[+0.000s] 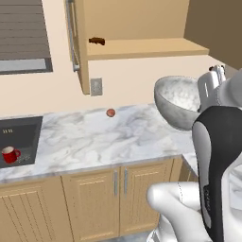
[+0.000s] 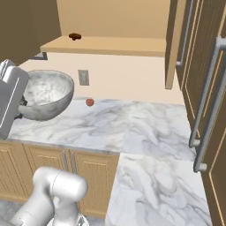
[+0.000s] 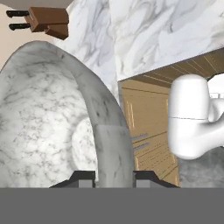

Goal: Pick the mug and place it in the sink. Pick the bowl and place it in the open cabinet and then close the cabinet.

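Gripper [image 3: 113, 178]: two dark fingertips pinch the rim of the bowl, one inside the wall and one outside, as the hand view shows.
Bowl [image 2: 46, 95]: a large, deep, round vessel with a grey-white marbled stone look and a thick, smooth wall; it hangs above the surface, tilted, held by its near rim.
Surface [image 1: 104, 137]: a polished white-grey veined marble counter that turns a corner, with light wood panelled cupboards below.
Ball [image 1: 110, 112]: small, round and reddish, resting on the surface near the back wall, well apart from the bowl.
Mug [image 1: 10, 154]: small, red, with a handle and a white inside, standing upright in the sink.
Sink [image 1: 28, 130]: a black rectangular basin at the far left of the surface.
Cabinet [image 2: 106, 45]: light wood wall unit, open, with a flat wooden shelf; a small dark brown object sits near the shelf's left end.
Key relation: the shelf lies above and beyond the held bowl, so the coming move is judged to be a lift up and forward onto it.
Door [image 2: 207, 88]: panelled wood with long silver bar handles, swung open at the right.
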Controlling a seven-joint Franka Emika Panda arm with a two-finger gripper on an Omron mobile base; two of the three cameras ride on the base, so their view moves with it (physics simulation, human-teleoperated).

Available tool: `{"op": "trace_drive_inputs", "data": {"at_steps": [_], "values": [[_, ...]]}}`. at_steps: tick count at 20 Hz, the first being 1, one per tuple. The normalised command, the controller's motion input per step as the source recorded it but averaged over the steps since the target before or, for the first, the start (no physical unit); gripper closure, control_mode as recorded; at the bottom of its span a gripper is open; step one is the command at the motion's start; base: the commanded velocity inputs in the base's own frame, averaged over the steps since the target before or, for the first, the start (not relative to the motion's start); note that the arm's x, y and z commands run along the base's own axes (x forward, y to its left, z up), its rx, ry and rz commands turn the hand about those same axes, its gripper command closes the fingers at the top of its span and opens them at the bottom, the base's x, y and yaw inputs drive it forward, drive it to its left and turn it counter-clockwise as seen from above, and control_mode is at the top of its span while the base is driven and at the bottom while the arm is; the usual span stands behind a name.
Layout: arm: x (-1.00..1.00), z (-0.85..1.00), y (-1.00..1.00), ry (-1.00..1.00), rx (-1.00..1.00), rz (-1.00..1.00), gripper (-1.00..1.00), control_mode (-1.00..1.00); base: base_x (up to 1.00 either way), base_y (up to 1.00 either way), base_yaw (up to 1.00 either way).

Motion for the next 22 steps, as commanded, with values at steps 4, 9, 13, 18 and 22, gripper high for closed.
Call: {"op": "trace_drive_inputs", "data": {"at_steps": [4, 9, 13, 18, 22], "values": [[0.00, 0.00, 0.00, 0.00, 0.00, 0.00, 1.00, 1.00, 0.20, -0.90, 0.04], [0.00, 0.00, 0.00, 0.00, 0.00, 0.00, 1.00, 1.00, 0.99, -0.49, -0.02], [0.00, 0.00, 0.00, 0.00, 0.00, 0.00, 1.00, 1.00, 0.65, -0.18, 0.04], [0.00, 0.00, 0.00, 0.00, 0.00, 0.00, 1.00, 1.00, 0.60, -0.50, 0.23], [0.00, 0.00, 0.00, 0.00, 0.00, 0.00, 1.00, 1.00, 0.74, -0.67, 0.26]]}}
